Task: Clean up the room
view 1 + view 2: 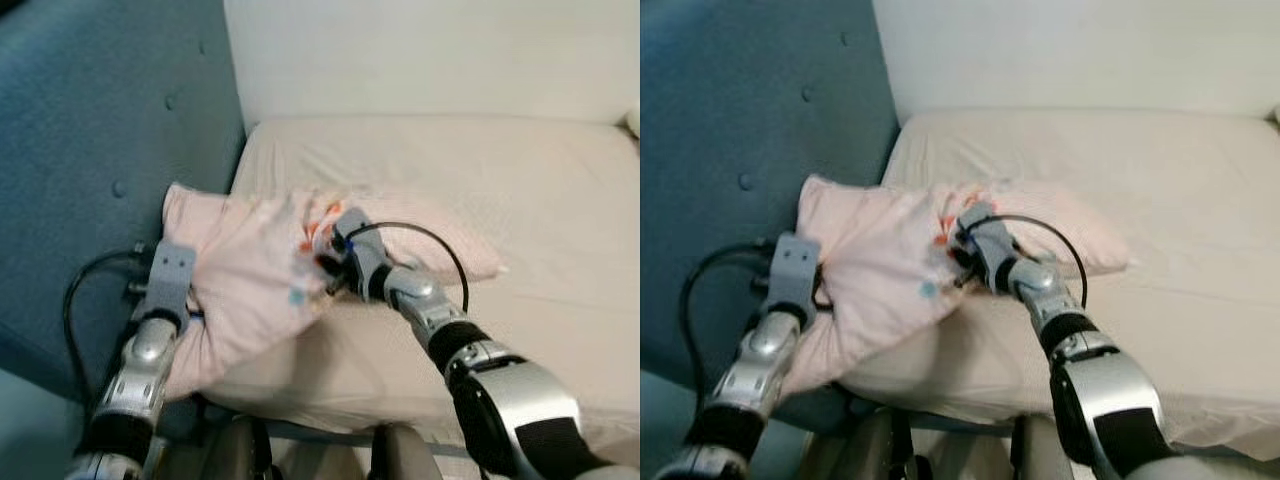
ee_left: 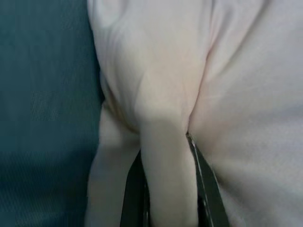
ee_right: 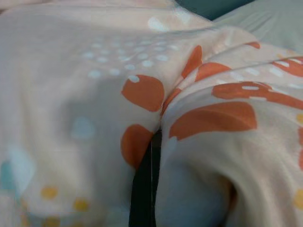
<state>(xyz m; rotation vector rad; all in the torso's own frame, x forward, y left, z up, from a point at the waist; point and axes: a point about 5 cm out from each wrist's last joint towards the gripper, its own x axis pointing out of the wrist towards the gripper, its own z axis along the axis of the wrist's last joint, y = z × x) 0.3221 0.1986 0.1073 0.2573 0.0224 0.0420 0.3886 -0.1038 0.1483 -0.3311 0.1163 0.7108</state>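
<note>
Both claws clamped on pillow [image 1: 250,275]: left claw [image 2: 165,189], right claw [image 1: 330,265]. I'd lift evenly, then set it flat on bed [image 1: 540,200].

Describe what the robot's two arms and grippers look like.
Both arms are silver metal with black joint sections. The left arm carries a grey block at the wrist with a looping black cable beside it. The right arm has a thin black cable arching over its wrist. Each gripper has dark, slim fingers, glimpsed in the wrist views.
</note>
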